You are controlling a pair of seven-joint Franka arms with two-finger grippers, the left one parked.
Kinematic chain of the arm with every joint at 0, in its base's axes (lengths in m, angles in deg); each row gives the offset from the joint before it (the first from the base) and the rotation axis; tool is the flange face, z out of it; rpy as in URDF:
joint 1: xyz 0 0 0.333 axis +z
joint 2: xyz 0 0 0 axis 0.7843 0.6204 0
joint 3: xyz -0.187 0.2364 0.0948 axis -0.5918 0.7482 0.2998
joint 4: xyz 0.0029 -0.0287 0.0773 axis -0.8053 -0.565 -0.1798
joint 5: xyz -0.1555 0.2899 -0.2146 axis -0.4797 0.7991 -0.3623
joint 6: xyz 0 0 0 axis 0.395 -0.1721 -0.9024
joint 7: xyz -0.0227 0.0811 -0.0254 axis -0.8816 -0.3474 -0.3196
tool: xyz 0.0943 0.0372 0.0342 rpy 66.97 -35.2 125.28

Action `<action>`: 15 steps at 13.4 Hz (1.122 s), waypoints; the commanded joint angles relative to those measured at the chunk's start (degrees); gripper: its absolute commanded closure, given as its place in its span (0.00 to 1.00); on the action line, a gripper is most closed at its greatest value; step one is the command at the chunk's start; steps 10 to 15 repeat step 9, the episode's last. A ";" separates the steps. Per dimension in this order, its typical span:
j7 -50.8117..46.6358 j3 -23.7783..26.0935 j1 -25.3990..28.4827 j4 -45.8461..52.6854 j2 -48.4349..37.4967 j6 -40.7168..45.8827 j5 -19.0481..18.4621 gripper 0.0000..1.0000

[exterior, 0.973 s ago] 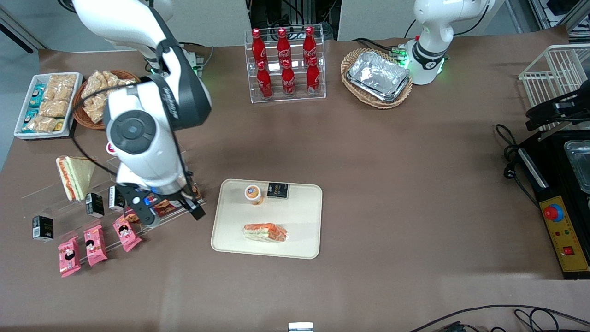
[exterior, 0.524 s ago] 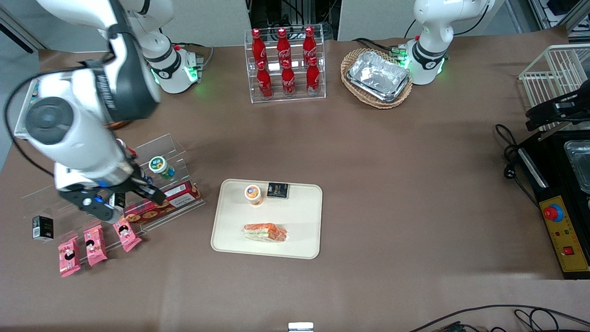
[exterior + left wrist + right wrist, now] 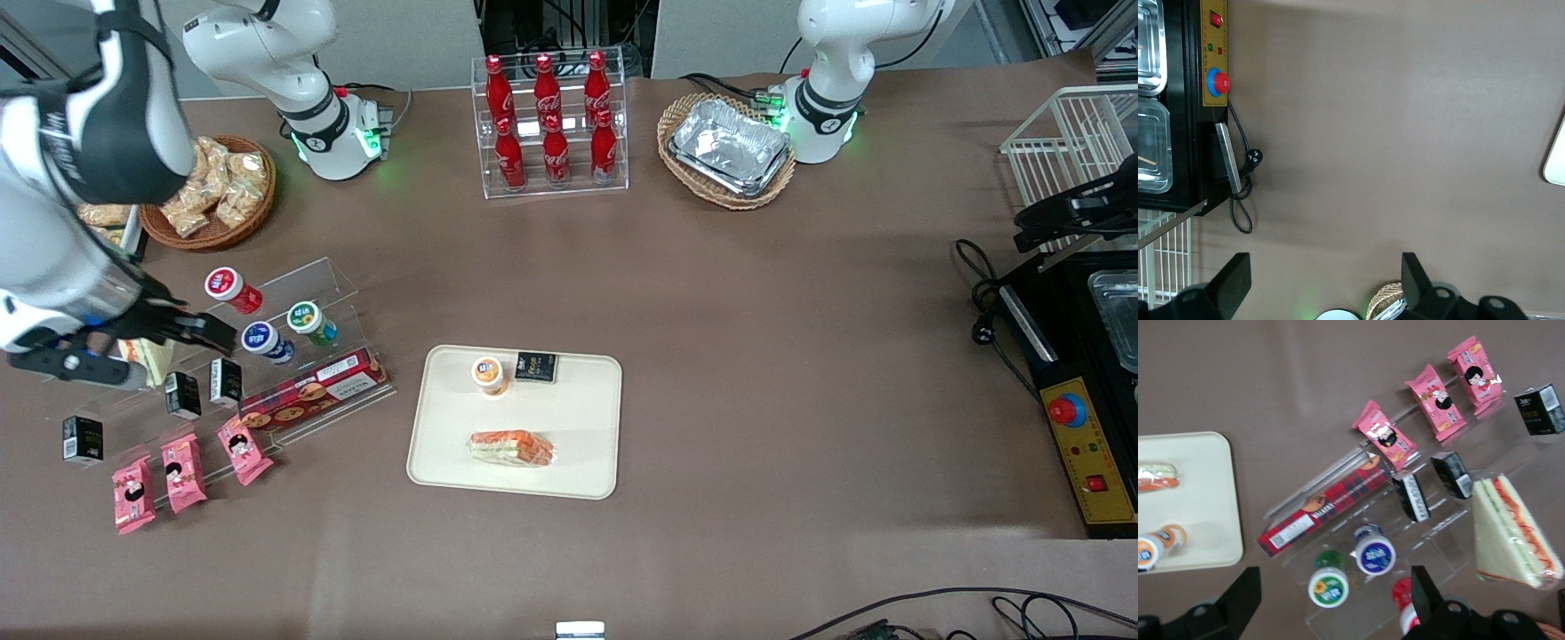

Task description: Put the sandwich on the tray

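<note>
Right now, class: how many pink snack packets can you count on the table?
3. They lie in a row near the clear display stand: one, one, one. The claw hovers above that stand, open, holding nothing. Others may be hidden.

White Coca-Cola script on the red bottles (image 3: 547, 120) in the clear rack, small print on the plaid biscuit box (image 3: 1327, 505) possibly a brand, illegible

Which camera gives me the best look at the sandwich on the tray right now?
The front view: the whole sandwich lies unobstructed on the tray, far from the open gripper above the snack rack. The right wrist view catches only its cut-off end. The left wrist view shows just a tray corner.
</note>
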 commanded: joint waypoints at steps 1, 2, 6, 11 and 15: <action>7.05 0.65 -3.90 -6.98 -7.06 -1.69 -0.84 0.00; 8.81 0.65 -5.22 -7.51 -7.86 -1.69 -0.84 0.00; 9.36 0.47 -5.84 -6.99 -7.60 -0.38 -0.14 0.00; 12.85 -0.49 -6.37 -6.46 -7.95 1.03 1.88 0.00; 12.85 -0.49 -6.37 -6.46 -7.95 1.03 1.88 0.00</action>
